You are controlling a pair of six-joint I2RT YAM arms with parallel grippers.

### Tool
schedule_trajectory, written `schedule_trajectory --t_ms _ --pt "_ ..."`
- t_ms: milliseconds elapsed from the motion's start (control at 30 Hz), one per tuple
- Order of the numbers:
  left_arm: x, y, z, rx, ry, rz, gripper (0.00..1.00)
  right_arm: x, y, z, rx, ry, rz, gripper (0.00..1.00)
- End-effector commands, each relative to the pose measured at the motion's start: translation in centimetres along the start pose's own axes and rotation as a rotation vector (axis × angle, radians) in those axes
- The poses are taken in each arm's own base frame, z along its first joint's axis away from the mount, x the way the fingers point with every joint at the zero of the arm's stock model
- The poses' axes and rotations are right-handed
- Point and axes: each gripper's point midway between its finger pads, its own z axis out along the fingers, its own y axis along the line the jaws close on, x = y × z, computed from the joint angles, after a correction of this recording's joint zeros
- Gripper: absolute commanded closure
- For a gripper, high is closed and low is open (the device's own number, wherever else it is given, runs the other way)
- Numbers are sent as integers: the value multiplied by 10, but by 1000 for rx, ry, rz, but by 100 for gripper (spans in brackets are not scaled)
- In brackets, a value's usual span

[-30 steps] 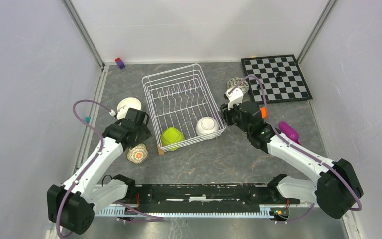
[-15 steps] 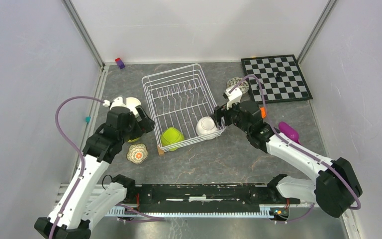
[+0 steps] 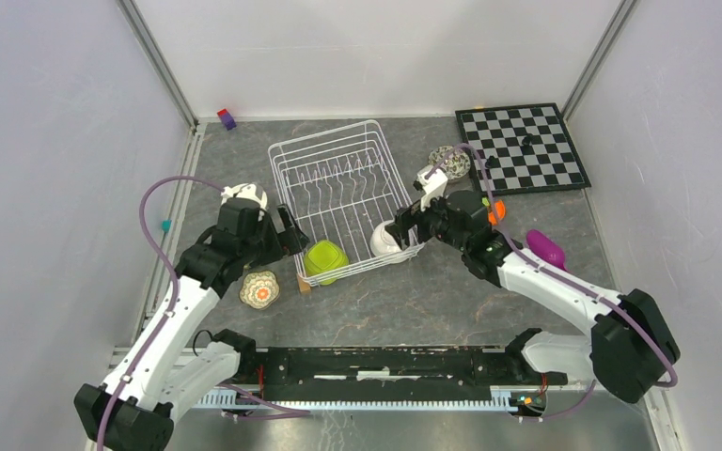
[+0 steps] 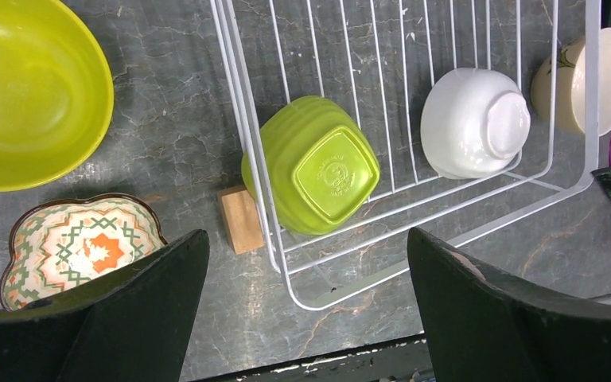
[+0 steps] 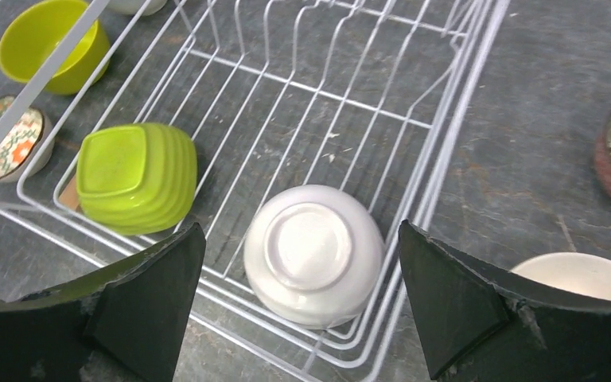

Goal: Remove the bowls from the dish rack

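White wire forms the dish rack (image 3: 338,183), a rectangular basket in the middle of a grey stone-patterned table (image 3: 414,301). Two bowls lie in the rack's near end. A squarish lime green bowl (image 4: 318,163) rests with its base turned upward in the near left corner, leaning on the left wall wires. A round white bowl (image 5: 313,253) sits upside down in the near right corner, touching the rim wires. The left gripper (image 4: 306,239) hangs above the rack's near left corner, its fingers spread wide and holding nothing; the rack's rim runs between it and the green bowl. The right gripper (image 5: 302,231) hovers over the white bowl from the rack's right side, its fingers likewise wide apart and empty. Outside the rack's left wall stand a second lime green bowl (image 4: 32,91), upright, and a patterned bowl (image 4: 79,243) with a scalloped edge. A small wooden block (image 4: 240,219) lies against the rack's near left corner. Just outside the right wall is a cream bowl (image 4: 585,79), with a purple object (image 3: 545,249) further right. A speckled bowl (image 3: 451,162) and a chessboard (image 3: 522,146) lie beyond the rack's far right corner.
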Motion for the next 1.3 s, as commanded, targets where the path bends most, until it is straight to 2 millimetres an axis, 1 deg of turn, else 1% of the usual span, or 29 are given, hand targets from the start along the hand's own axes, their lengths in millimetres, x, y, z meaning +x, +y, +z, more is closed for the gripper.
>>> schedule_trajectory --t_ms 0,100,167,267,333,500,600,667,800,867,967,1033,1100,1133,1200,1267 --pt "-9 -4 5 18 -26 50 0 -11 27 12 -111 -10 -15 4" --pt "-7 3 11 -21 -21 45 0 -9 40 22 -156 21 -21 8" --pt "-7 4 13 -26 -20 40 1 -6 48 29 -180 43 -23 11" --pt "-6 5 16 -27 -18 40 2 -4 57 39 -204 62 -25 12" --pt "-5 5 18 -27 -15 44 3 0 62 48 -224 89 -27 12" --pt "-5 5 25 -36 4 47 5 -1 79 76 -277 139 -49 14" --pt "-4 3 29 -29 14 47 5 5 93 91 -312 169 -69 16" --pt "-3 2 29 -23 17 49 5 12 101 100 -330 191 -78 16" --pt "-6 3 23 -27 6 55 6 27 118 114 -354 220 -92 18" --pt "-10 3 18 -37 -4 60 6 34 121 121 -338 240 -101 19" --pt "-16 1 12 -35 -13 72 7 44 120 129 -308 267 -119 20" --pt "-18 -2 10 -31 -15 78 7 50 114 134 -266 292 -129 24" --pt "-19 -1 10 -33 -17 80 7 54 96 136 -166 329 -146 28" --pt "-20 -1 9 -34 -22 79 7 53 84 135 -101 335 -159 29" --pt "-20 -1 10 -36 -21 82 7 46 59 128 35 328 -193 33" --pt "-19 0 11 -39 -21 81 7 39 37 119 154 313 -219 40"
